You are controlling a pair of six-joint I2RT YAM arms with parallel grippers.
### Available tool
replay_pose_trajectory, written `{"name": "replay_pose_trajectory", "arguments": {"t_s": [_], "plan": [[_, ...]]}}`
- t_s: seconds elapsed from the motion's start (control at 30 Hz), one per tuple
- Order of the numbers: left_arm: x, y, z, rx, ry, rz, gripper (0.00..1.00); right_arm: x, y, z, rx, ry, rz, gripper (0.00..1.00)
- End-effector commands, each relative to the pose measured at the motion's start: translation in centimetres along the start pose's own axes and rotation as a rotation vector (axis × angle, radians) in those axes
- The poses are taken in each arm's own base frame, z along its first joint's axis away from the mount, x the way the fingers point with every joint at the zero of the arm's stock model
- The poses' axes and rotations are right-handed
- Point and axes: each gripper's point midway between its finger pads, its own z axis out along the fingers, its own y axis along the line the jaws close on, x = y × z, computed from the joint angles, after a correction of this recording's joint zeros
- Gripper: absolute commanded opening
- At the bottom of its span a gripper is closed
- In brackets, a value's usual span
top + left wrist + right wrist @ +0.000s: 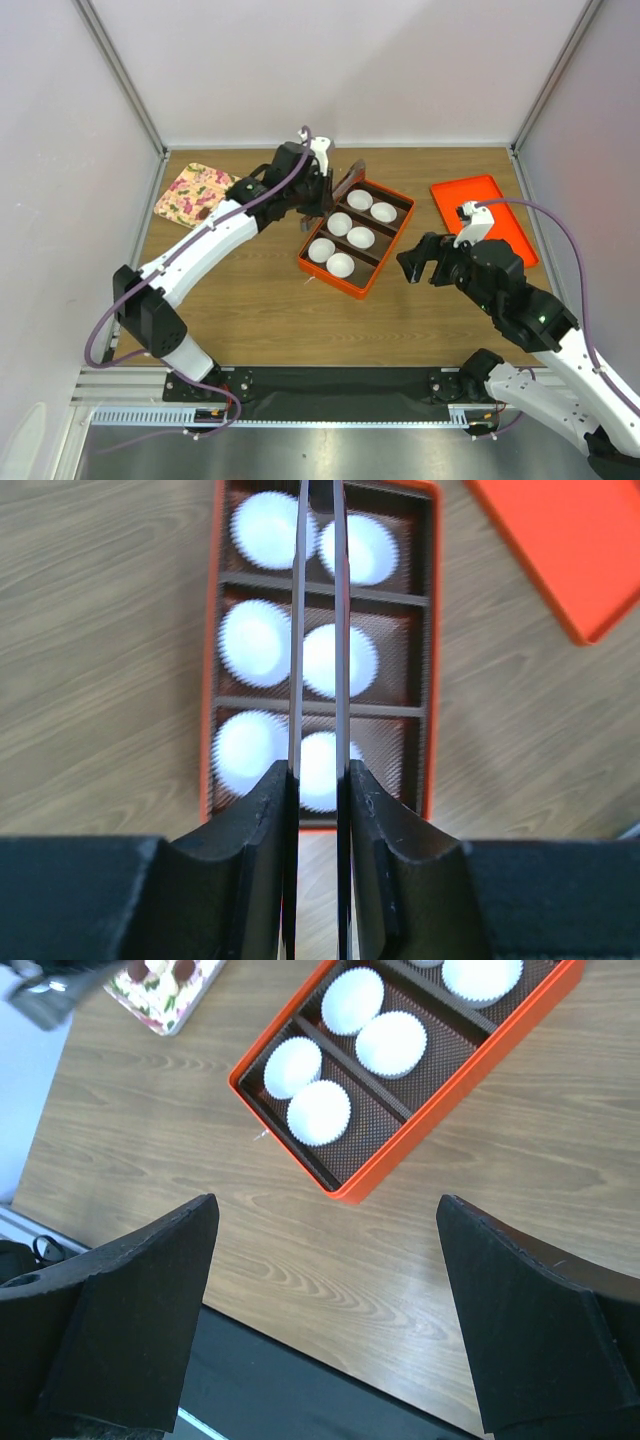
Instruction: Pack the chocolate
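The chocolate [183,968] shows as dark brown pieces on the floral plate [170,1000] at the top left edge of the right wrist view. My left gripper [325,190] [318,770] is shut on a pair of thin dark tongs [297,630] [350,180], which reach out over the orange divided box [385,270] [212,630]. The tongs' blades stand a little apart, and hold a dark piece of chocolate between them at their far end. Several white paper cups [341,264] [256,642] sit in the box. My right gripper [420,262] [322,1200] hangs open over bare wood, near the box's right corner.
The floral plate [195,193] lies at the far left of the table. A flat orange lid [483,215] [570,550] lies to the right of the box. White walls with metal posts enclose the table on three sides.
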Motion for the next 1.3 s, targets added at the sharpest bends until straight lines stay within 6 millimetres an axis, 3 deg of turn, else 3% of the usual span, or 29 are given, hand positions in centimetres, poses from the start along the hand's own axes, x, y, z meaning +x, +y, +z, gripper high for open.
{"name": "replay_pose_trajectory", "arguments": {"t_s": [0.0, 0.03, 0.3, 0.43, 0.97, 1.27], "plan": [[-2.8, -3.7, 0.8, 0.107, -0.090, -0.002, 0.23, -2.4, 0.1, -1.2, 0.009, -0.074, 0.011, 0.97], [-2.1, -4.9, 2.2, 0.125, -0.070, 0.005, 0.23, -2.4, 0.0, -1.4, 0.013, -0.074, 0.010, 0.96], [0.7, -5.5, 7.6, 0.100, 0.022, 0.025, 0.22, -2.3, -0.5, -1.5, 0.031, -0.077, 0.001, 0.96], [1.7, -5.8, 9.3, 0.099, 0.049, 0.029, 0.22, -2.3, -0.5, -1.5, 0.034, -0.075, -0.003, 0.97], [5.0, -5.2, 12.8, 0.060, 0.134, 0.049, 0.26, -2.3, -0.9, -1.6, 0.046, -0.081, -0.017, 0.97], [4.5, -5.2, 12.9, 0.038, 0.119, 0.062, 0.30, -2.3, -1.0, -1.4, 0.049, -0.082, -0.020, 0.97]]}}
